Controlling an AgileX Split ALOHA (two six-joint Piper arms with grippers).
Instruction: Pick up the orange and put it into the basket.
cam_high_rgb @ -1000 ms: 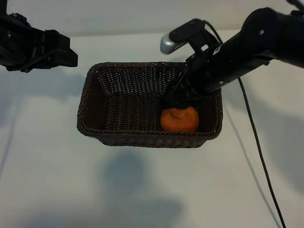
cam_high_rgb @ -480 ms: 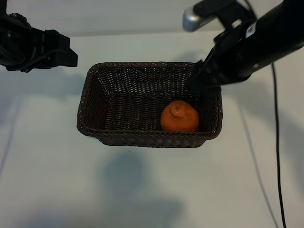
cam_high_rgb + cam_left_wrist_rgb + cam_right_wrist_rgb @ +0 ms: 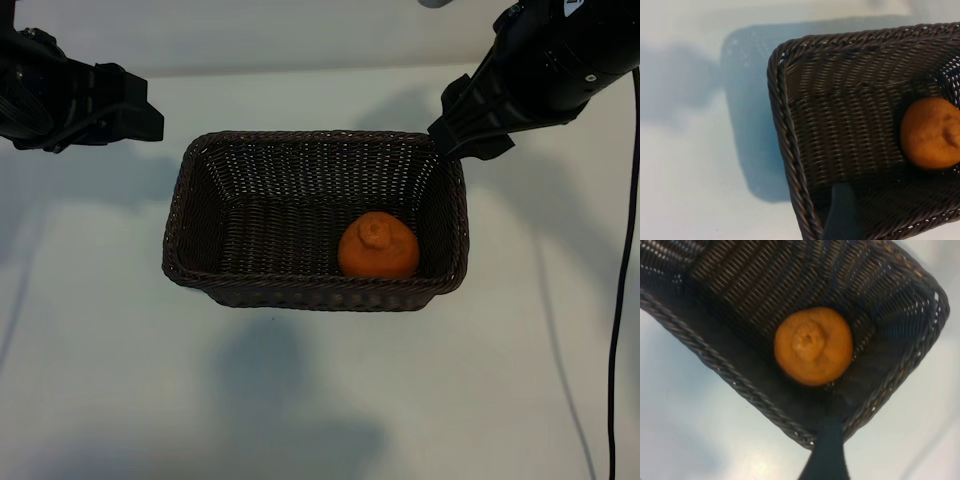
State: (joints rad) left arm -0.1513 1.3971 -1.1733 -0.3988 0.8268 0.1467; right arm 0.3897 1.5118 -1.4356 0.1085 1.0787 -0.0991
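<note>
Right claw point(image 3: 452, 140) empty, above basket point(image 3: 190, 200) corner | orange point(image 3: 377, 247) inside, apart

Pale white tabletop point(image 3: 300, 400), soft shadows

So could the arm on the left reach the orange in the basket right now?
Probably yes. The orange lies uncovered in the open-topped basket, and the left gripper hangs beside it with nothing between. The right gripper is off at the far corner.
</note>
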